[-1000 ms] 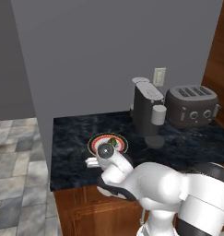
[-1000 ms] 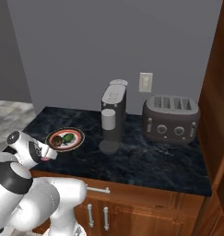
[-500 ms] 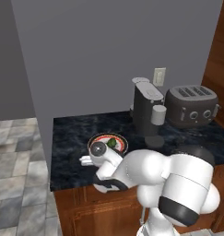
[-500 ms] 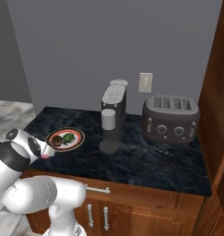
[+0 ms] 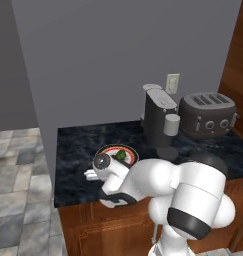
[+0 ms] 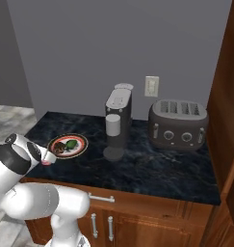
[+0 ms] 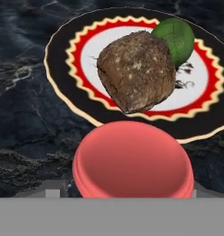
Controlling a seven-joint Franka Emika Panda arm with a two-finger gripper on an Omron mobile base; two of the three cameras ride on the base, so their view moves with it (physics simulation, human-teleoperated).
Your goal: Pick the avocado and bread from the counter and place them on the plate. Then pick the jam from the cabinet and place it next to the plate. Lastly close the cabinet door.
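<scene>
Our white arm (image 5: 158, 182) is folded low and reaches forward-left from the base, elbow bulging toward the camera. Our gripper (image 6: 47, 158) points down and forward; its jaws are closed on the jar.

Grey coffee machine (image 5: 159, 117) beside a dark toaster (image 5: 207, 115); wall outlet (image 5: 172, 83) behind.

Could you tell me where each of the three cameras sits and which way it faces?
Left base view: behind the arm's left, looking forward and down at the counter, plate, coffee maker; white arm lower right.
Right base view: behind its right, same counter, plate and toaster; arm lower left.
Hand view: close above the jar's red lid, facing bread and avocado.
All share the plate.
</scene>
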